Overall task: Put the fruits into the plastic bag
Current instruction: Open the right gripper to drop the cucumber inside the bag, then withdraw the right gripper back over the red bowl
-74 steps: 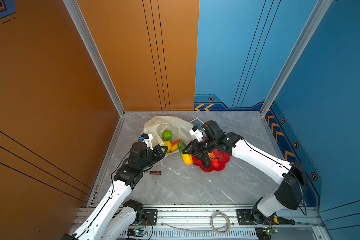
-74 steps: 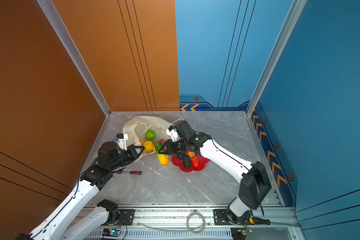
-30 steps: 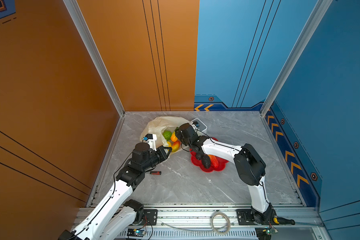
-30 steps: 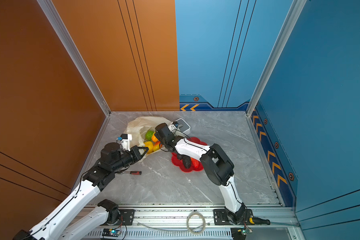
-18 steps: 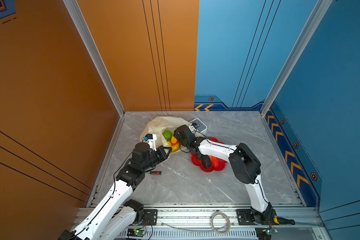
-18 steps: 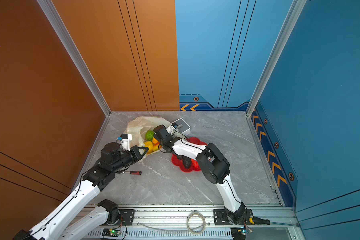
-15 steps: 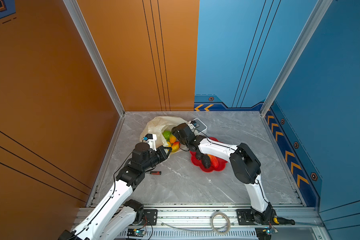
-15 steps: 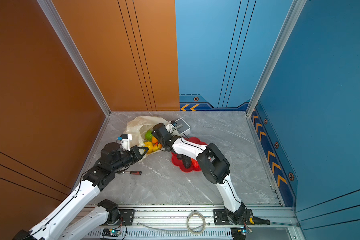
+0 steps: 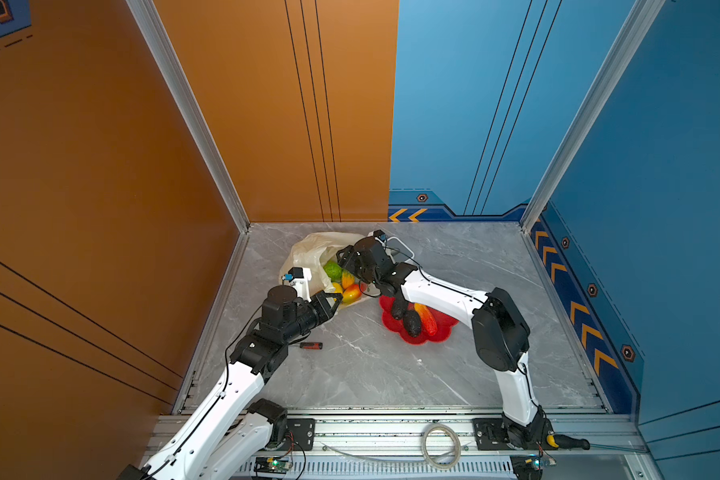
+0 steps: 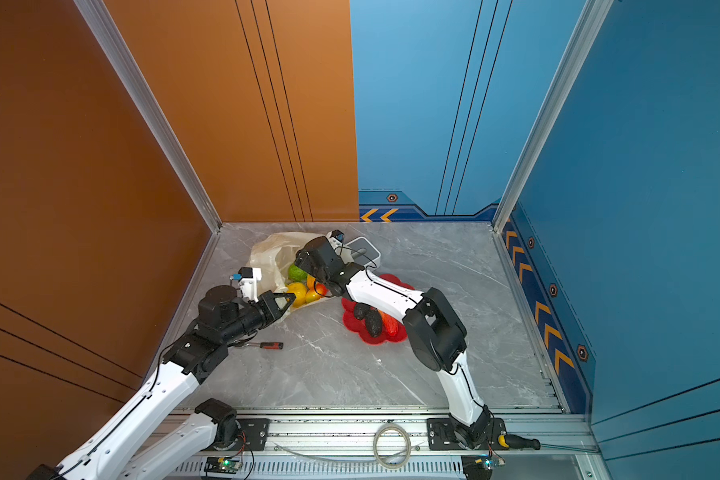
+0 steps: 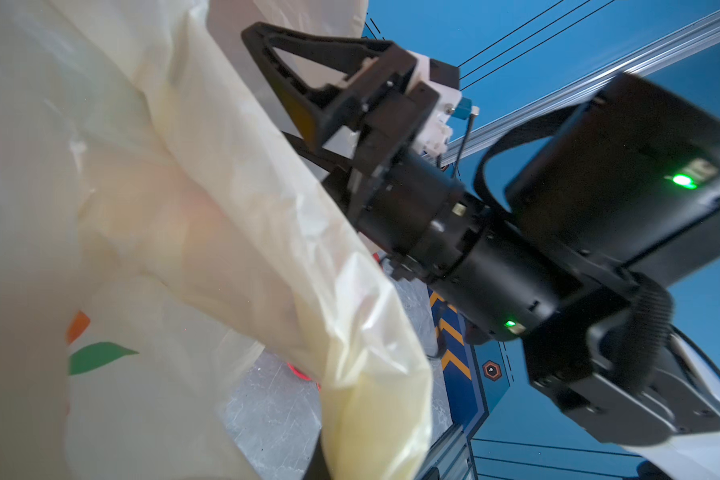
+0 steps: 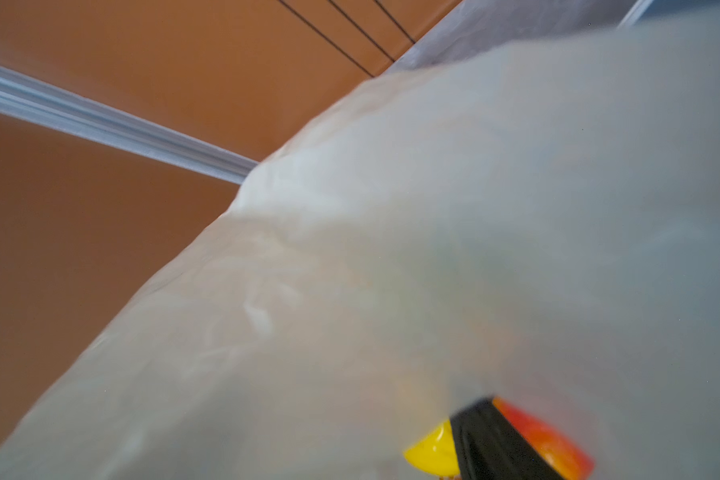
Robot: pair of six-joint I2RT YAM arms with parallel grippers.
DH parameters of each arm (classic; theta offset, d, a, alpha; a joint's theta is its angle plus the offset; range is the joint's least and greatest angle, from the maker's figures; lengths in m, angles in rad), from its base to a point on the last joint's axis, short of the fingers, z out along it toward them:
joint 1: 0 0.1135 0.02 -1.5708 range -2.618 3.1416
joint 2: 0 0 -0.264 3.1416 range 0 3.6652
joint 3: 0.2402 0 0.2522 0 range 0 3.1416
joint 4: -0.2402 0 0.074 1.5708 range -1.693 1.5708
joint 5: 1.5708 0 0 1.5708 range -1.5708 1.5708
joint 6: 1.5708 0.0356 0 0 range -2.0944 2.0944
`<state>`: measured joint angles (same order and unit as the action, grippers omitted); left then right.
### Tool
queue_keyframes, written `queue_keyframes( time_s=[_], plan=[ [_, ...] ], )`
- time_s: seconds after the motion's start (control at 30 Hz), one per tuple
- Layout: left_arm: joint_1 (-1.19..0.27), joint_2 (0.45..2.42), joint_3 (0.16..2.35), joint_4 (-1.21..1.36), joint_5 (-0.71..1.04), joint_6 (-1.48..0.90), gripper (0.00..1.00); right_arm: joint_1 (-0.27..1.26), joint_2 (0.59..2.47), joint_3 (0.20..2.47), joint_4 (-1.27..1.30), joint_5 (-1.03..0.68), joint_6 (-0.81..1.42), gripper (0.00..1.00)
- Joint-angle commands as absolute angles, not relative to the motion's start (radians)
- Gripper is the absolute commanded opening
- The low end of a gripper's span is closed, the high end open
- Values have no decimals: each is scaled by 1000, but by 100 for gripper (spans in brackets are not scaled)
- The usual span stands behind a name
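The plastic bag (image 9: 308,249) (image 10: 269,253) lies at the back left with its mouth held up. My left gripper (image 9: 336,296) (image 10: 291,297) is shut on its front rim; bag film (image 11: 225,232) covers about the left half of the left wrist view. In the mouth lie a green fruit (image 9: 332,270) (image 10: 297,273), a yellow one (image 10: 297,289) and a red-orange one (image 9: 351,293). My right gripper (image 9: 342,261) (image 10: 302,259) (image 11: 275,87) is at the mouth, open and empty. One black finger (image 12: 487,440) rests between a yellow fruit (image 12: 429,453) and a red-orange one (image 12: 545,444). Two dark fruits (image 9: 399,307) (image 9: 412,323) and a red-orange oblong fruit (image 9: 427,322) lie on the dish.
The red flower-shaped dish (image 9: 441,332) (image 10: 375,338) sits right of the bag, under my right forearm. A white-grey box (image 10: 364,251) stands behind the right wrist. A red-handled screwdriver (image 9: 312,345) (image 10: 272,345) lies by my left arm. Walls close off the left, back and right.
My right gripper carried a yellow-orange fruit from beside the dish into the bag's mouth, then opened and let it go there. The left gripper has stayed shut on the bag's rim.
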<state>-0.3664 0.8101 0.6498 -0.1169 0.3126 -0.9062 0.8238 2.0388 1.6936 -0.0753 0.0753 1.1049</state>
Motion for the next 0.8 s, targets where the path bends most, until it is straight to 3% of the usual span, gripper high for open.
queue_keyframes(
  time_s=[0.0,0.43,0.77],
  plan=[
    [-355,796,651,-129,334,-890,0,814,1918,1671,-151,-49,1012,74],
    [-348,794,677,-165,334,-879,0,784,1517,1500,-493,-164,701,74],
    [-348,807,684,-165,334,-876,0,581,1295,1339,-898,-76,535,80]
  ],
)
